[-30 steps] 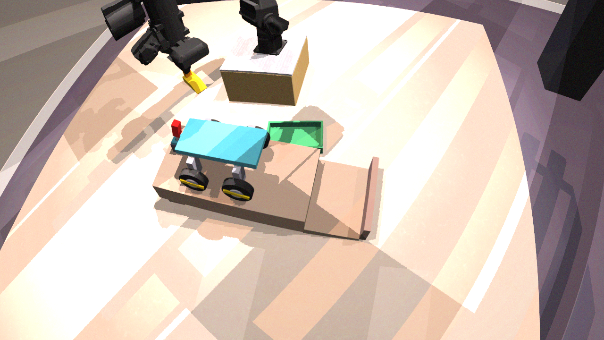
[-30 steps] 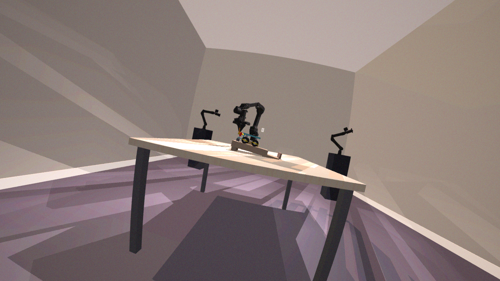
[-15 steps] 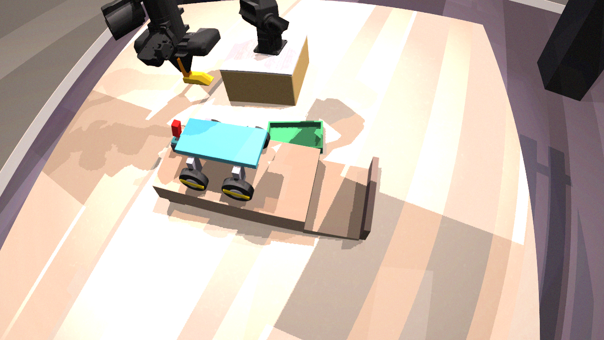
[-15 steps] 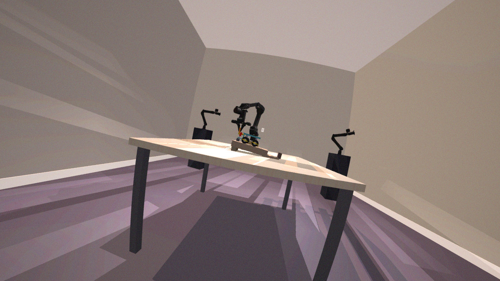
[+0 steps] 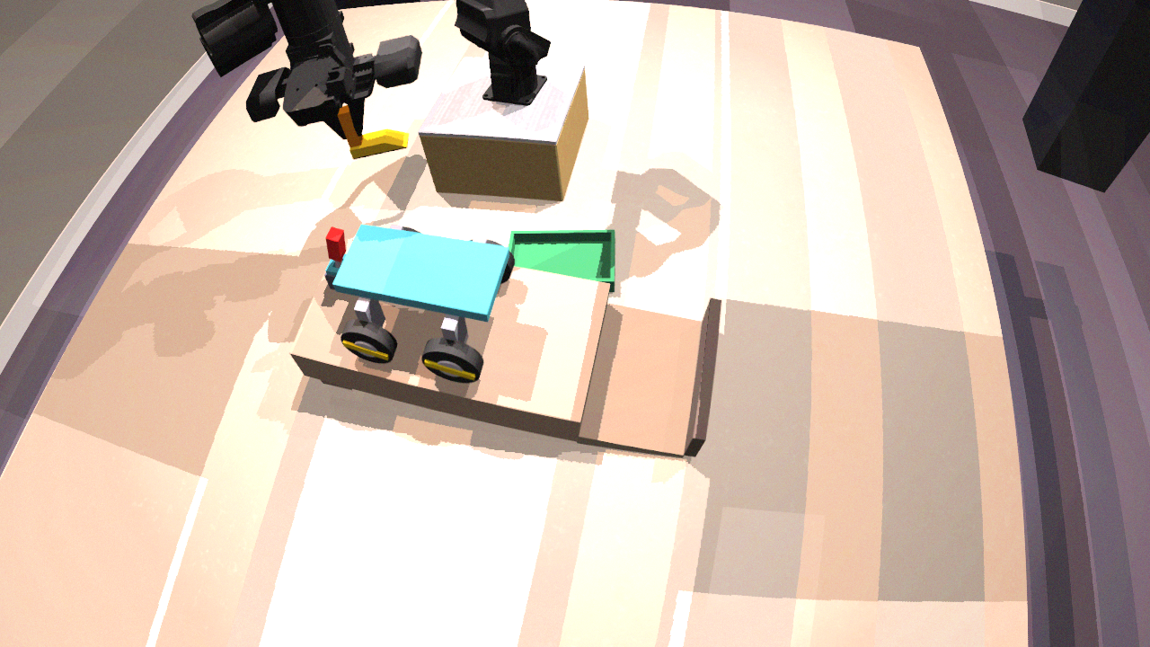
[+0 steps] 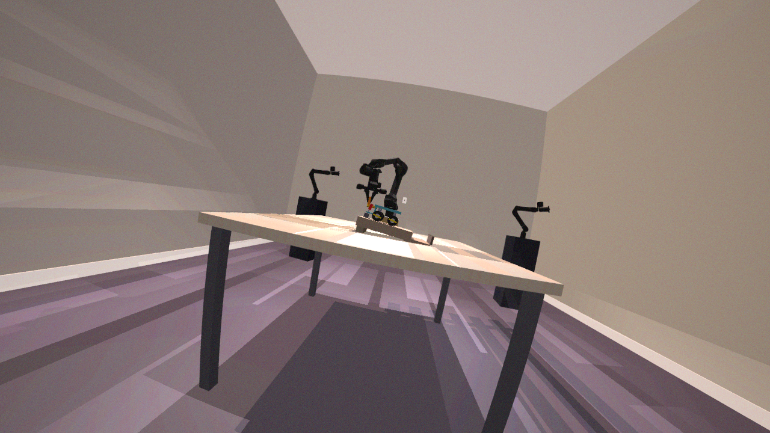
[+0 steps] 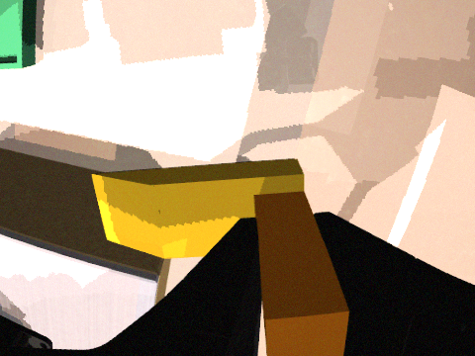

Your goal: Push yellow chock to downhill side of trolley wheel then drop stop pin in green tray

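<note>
My gripper (image 5: 350, 127) (image 7: 284, 231) is shut on the orange handle of the yellow chock (image 5: 377, 143) (image 7: 178, 208). It holds the chock in the air, behind the uphill end of the trolley and left of the arm's base block. The trolley (image 5: 421, 270) (image 6: 387, 208), with a cyan deck and black wheels, stands on the upper part of the ramp (image 5: 554, 346) (image 6: 395, 230). The red-headed stop pin (image 5: 335, 243) stands upright at its uphill end. The green tray (image 5: 562, 255) (image 7: 10, 35) lies behind the ramp and holds nothing that I can see.
The arm's base block (image 5: 494, 164) (image 7: 64, 208) stands behind the trolley and the tray, close to the right of the held chock. A low end wall (image 5: 704, 377) stands at the ramp's downhill end. Striped light and shadows cover the table (image 5: 844, 483).
</note>
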Robot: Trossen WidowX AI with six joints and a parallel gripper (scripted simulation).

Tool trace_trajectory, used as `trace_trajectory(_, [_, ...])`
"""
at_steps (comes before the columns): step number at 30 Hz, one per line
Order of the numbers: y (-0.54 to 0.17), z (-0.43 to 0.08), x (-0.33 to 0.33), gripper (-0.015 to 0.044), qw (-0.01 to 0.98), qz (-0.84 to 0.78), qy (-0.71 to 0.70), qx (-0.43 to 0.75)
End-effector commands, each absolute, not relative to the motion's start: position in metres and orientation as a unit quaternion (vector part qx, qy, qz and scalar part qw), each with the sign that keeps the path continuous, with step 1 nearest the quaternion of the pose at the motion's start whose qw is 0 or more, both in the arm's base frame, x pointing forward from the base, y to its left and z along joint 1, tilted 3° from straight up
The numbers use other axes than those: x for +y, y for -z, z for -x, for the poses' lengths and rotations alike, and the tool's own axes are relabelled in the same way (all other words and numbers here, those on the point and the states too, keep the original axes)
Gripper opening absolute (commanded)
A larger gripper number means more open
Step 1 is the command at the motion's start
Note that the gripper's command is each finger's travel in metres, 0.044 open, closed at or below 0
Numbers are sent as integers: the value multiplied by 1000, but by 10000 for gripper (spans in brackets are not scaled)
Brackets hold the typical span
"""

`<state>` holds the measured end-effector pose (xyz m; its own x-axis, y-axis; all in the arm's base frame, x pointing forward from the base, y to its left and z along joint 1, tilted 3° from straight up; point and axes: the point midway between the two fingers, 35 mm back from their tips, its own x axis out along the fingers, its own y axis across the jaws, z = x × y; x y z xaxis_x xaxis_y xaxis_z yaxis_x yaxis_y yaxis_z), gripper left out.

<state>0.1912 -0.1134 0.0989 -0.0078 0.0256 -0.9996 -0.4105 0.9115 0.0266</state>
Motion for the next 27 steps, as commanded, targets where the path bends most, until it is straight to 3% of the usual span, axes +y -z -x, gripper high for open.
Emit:
trace_trajectory(1, [-100,-192,-113,0,681,188,-208,677])
trace_trajectory(27, [-100,-192,-113,0,536,458,-478,524])
